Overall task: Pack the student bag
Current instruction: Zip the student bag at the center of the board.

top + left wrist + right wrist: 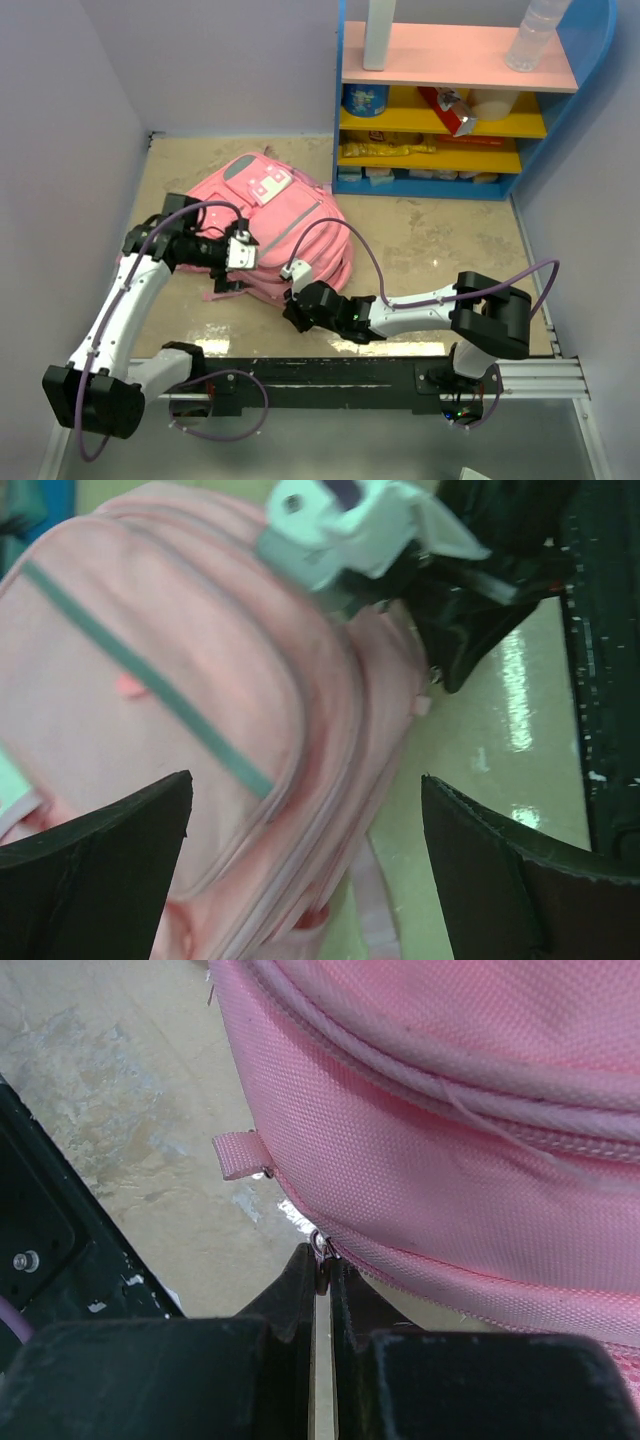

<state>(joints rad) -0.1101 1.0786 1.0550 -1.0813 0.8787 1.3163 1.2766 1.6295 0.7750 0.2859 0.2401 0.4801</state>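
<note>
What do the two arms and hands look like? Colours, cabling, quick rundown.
Both match: white links on left arm and right arm, chunky black joint housings, a purple cable looping along each, a white block at each wrist. Left hand has broad black wedge-shaped fingers; right hand has black ones too, tapering to narrow tips.

The right hand point(322, 1262) pinches a small metal zipper pull point(318, 1244) at the student bag point(450, 1160)'s seam
</note>
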